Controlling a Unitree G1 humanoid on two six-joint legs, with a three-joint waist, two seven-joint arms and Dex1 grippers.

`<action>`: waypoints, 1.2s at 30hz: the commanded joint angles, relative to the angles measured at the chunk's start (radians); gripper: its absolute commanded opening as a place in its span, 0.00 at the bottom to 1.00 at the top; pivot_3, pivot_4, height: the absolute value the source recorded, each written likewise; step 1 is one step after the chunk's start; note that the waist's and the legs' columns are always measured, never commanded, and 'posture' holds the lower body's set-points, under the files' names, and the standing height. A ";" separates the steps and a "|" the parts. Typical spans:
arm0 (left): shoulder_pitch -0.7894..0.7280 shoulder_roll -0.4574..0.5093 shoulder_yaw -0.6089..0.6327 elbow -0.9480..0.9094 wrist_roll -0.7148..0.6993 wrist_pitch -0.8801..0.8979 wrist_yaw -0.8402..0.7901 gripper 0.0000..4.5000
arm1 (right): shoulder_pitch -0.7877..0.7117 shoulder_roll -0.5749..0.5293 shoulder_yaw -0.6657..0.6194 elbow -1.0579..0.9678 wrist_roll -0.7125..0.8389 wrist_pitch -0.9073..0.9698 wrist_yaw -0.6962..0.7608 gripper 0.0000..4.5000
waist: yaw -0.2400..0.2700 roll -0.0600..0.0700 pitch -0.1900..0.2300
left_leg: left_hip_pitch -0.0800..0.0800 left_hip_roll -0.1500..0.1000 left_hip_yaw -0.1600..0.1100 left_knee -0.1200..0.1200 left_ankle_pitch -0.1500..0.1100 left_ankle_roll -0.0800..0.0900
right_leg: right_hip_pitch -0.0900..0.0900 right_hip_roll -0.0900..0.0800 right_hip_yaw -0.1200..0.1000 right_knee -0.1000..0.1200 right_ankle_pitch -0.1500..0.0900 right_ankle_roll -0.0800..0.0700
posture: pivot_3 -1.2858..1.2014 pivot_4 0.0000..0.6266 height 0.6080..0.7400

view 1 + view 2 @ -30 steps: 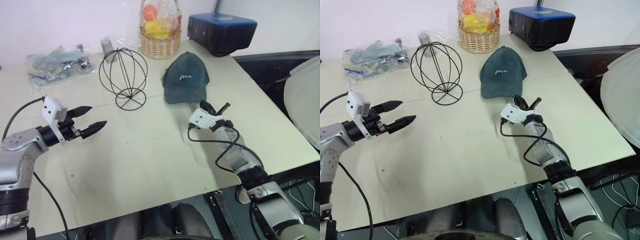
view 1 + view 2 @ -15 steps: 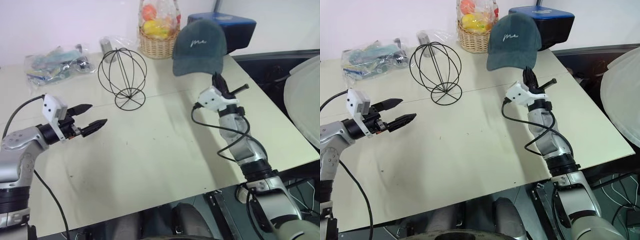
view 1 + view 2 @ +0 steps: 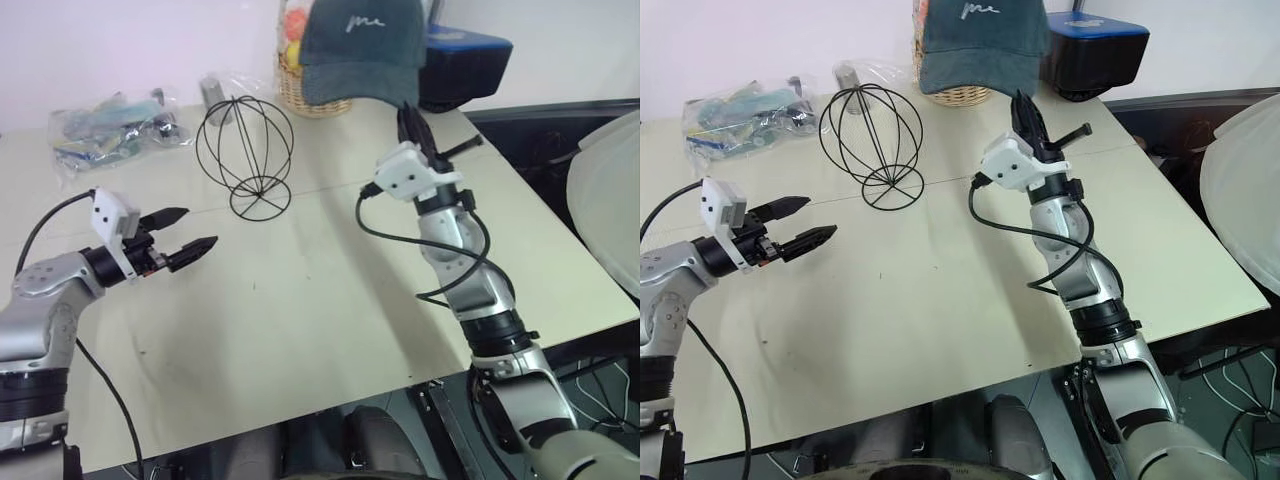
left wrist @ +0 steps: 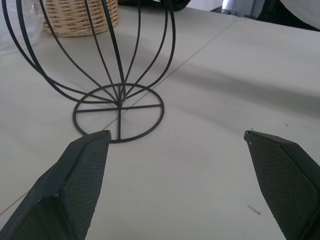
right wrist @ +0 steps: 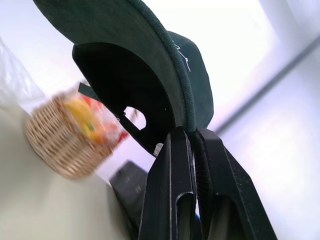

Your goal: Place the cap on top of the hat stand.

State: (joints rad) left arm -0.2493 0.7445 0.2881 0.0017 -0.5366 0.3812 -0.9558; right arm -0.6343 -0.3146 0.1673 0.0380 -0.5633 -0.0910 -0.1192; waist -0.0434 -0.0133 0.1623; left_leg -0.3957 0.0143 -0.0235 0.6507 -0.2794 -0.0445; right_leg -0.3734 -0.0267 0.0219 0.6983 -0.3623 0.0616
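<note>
Pinching only the brim edge, the right end effector [image 3: 407, 112] stays clamped on the cap [image 3: 361, 50], held above it; the hat stand [image 3: 247, 155] sits lower, leftward. Cap may swing and slip. Left end effector [image 3: 192, 230] gapes empty.

A pale cream surface [image 3: 300, 330] spans most of the scene, with a thin seam running across it and a few small dark specks on its top. Behind it rises a plain white wall [image 3: 120, 40], evenly lit, and along the far edge stand a woven wicker basket [image 3: 958, 95] of bright fruit, a crinkled clear plastic bag [image 3: 110, 128] and a dark blue-topped box [image 3: 462, 62]. To the right, past the surface's edge, lies a dark floor area and a large pale rounded object [image 3: 605, 195].
</note>
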 commanded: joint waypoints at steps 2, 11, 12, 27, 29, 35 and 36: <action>-0.022 -0.002 0.003 -0.001 0.003 -0.021 -0.004 1.00 | -0.053 0.055 0.020 -0.087 0.016 -0.004 0.029 0.01 | -0.001 0.000 0.000 | 0.000 0.000 0.000 0.000 0.000 0.000 | 0.000 0.000 0.000 0.000 0.000 0.000 | 0.52 0.24 1.00; -0.027 -0.009 -0.002 0.004 0.008 -0.021 -0.005 1.00 | -0.100 0.108 0.056 -0.067 0.037 -0.053 0.070 0.01 | -0.001 0.000 0.000 | 0.000 0.000 0.000 0.000 0.000 0.000 | 0.000 0.000 0.000 0.000 0.000 0.000 | 0.52 0.24 1.00; -0.027 -0.009 -0.002 0.004 0.008 -0.021 -0.005 1.00 | -0.102 0.116 0.062 -0.065 0.039 -0.060 0.075 0.01 | -0.001 0.000 0.000 | 0.000 0.000 0.000 0.000 0.000 0.000 | 0.000 0.000 0.000 0.000 0.000 0.000 | 0.52 0.24 1.00; -0.004 0.001 0.014 0.005 0.005 -0.035 -0.002 1.00 | -0.100 0.196 0.132 0.008 0.042 -0.121 0.089 0.01 | -0.002 0.000 0.000 | 0.000 0.000 0.000 0.000 0.000 0.000 | -0.001 0.000 0.000 0.000 0.000 0.000 | 0.52 0.24 1.00; 0.001 0.006 0.021 0.002 0.003 -0.033 -0.001 1.00 | -0.102 0.202 0.135 0.029 0.040 -0.133 0.083 0.01 | -0.002 0.000 0.000 | 0.000 0.000 0.000 0.000 0.000 0.000 | 0.000 0.000 0.000 0.000 0.000 0.000 | 0.52 0.24 1.00; 0.028 0.041 0.069 -0.052 -0.025 -0.004 0.005 1.00 | -0.110 0.226 0.153 0.121 0.038 -0.186 0.054 0.01 | -0.003 0.000 0.000 | 0.000 0.000 0.000 0.000 0.000 0.000 | -0.001 0.000 0.000 0.000 0.000 0.000 | 0.52 0.24 1.00; 0.035 0.046 0.079 -0.067 -0.033 0.005 0.007 1.00 | -0.112 0.229 0.155 0.135 0.037 -0.195 0.050 0.01 | -0.003 0.000 0.000 | 0.000 0.000 0.000 0.000 0.000 0.000 | -0.001 0.000 0.000 0.000 0.000 0.000 | 0.52 0.24 1.00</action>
State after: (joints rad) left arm -0.2166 0.7743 0.3235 -0.0204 -0.5427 0.3783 -0.9521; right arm -0.7142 -0.1004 0.3201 0.1873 -0.5283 -0.2527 -0.0463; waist -0.0463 -0.0133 0.1623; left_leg -0.3957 0.0144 -0.0237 0.6504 -0.2793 -0.0447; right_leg -0.3741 -0.0268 0.0219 0.6985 -0.3623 0.0615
